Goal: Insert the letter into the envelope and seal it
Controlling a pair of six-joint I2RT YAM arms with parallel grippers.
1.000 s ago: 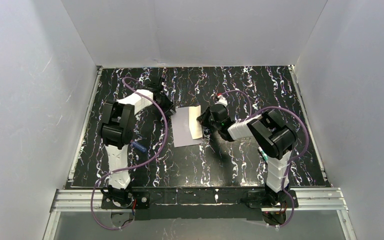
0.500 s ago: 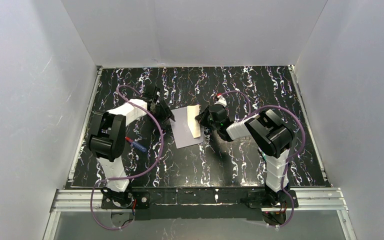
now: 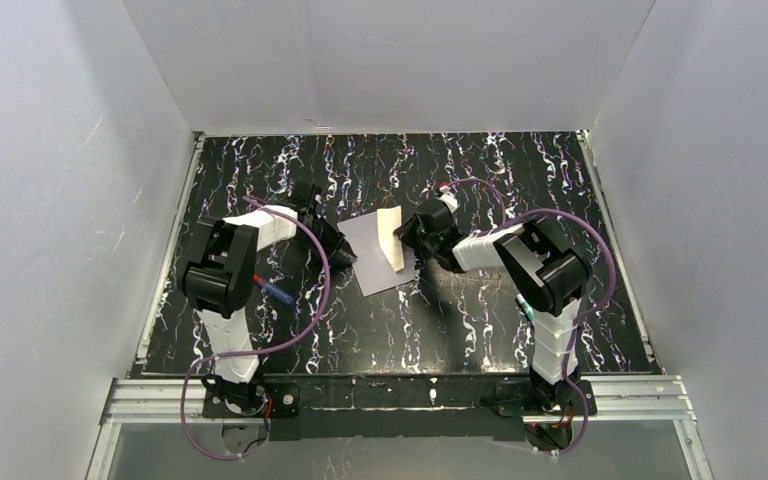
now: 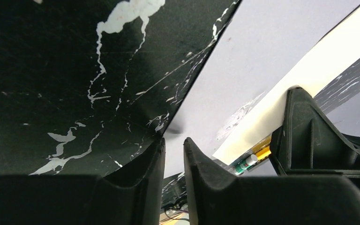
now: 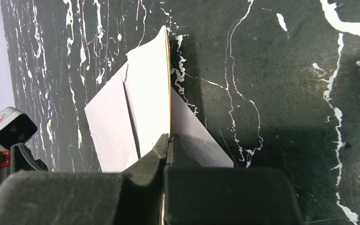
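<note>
The lavender-grey envelope (image 3: 378,268) lies flat mid-table, also seen in the left wrist view (image 4: 258,61) and the right wrist view (image 5: 108,126). The cream letter (image 3: 392,236) tilts up from the envelope's right side. In the right wrist view its back (image 5: 151,89) shows, with a reddish edge. My right gripper (image 3: 412,238) is shut on the letter's right edge. My left gripper (image 3: 344,256) sits low at the envelope's left edge. Its jaws (image 4: 173,146) stand a narrow gap apart, and the envelope's edge runs into that gap.
The table (image 3: 480,170) is black with white marbling, boxed in by white walls on three sides. A blue pen-like item (image 3: 278,292) rides by the left arm, and a green-and-white tube (image 4: 244,162) shows under the right gripper's body (image 4: 314,136).
My left gripper closed slightly to a narrow gap while sliding along the envelope's left edge. The envelope turned slightly. The right gripper kept its hold on the letter.
</note>
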